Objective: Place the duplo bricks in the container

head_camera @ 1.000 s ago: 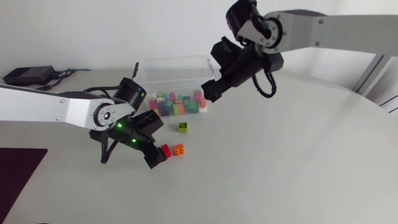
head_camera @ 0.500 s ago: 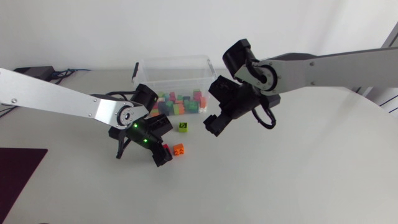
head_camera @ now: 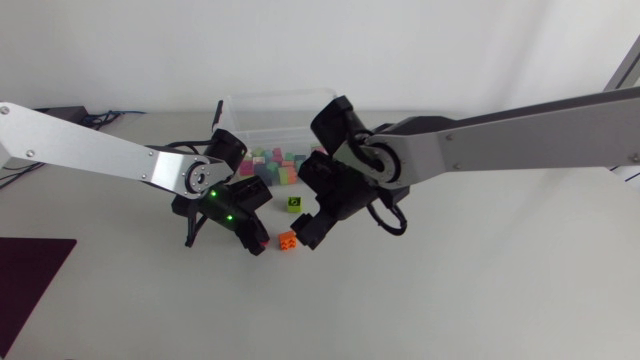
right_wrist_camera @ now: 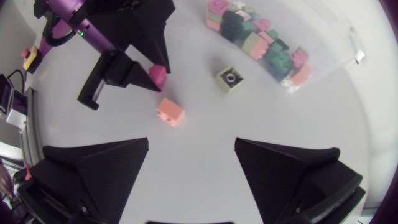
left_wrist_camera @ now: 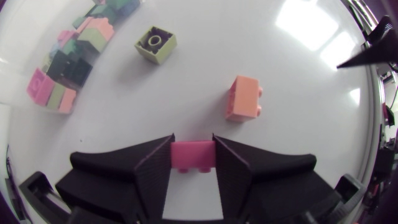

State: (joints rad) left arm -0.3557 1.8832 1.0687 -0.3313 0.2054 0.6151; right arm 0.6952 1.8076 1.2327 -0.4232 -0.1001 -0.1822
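Note:
My left gripper (head_camera: 258,238) is shut on a pink-red brick (left_wrist_camera: 192,155), which sits on the table between its two fingers. An orange brick (left_wrist_camera: 243,98) lies just ahead of it and a green brick (left_wrist_camera: 155,43) lies farther ahead. My right gripper (right_wrist_camera: 191,149) is open and hovers over the table, with the orange brick (right_wrist_camera: 170,112) just ahead of its fingers. In the head view it hangs right beside the orange brick (head_camera: 287,241). The clear container (head_camera: 280,105) stands at the back with several coloured bricks (head_camera: 275,165) in it.
The two grippers stand close together around the orange brick. The green brick (head_camera: 294,203) lies between them and the container. A dark mat (head_camera: 30,275) lies at the table's left front edge. Open tabletop stretches to the right and front.
My left gripper has shut on the pink-red brick. My right arm has swung from the container down and left to the orange brick.

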